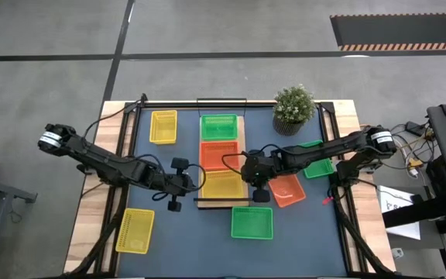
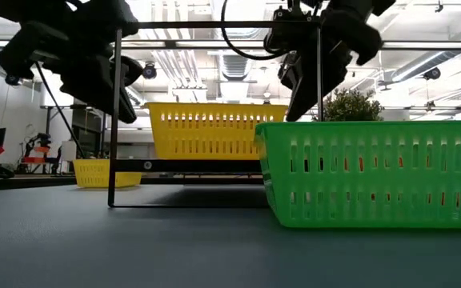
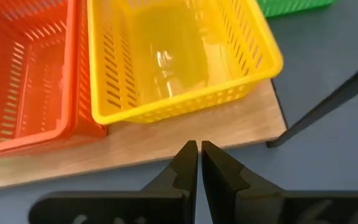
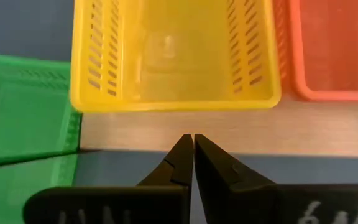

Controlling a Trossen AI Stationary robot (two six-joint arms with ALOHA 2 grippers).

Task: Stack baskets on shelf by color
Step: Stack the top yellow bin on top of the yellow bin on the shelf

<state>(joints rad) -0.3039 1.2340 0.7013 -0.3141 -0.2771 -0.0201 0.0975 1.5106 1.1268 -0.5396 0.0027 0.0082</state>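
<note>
Flanking the shelf's [image 1: 242, 164] near yellow basket [image 1: 223, 184], left gripper [image 1: 186, 184] and right gripper [image 1: 248, 173] hover closed, holding nothing.

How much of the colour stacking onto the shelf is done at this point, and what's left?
Done: the shelf carries a green basket, an orange basket and a yellow basket in a row. In hand: nothing; the left gripper and right gripper are shut and empty beside the yellow one. Left: five loose baskets on the table, two yellow, two green and one orange.
</note>
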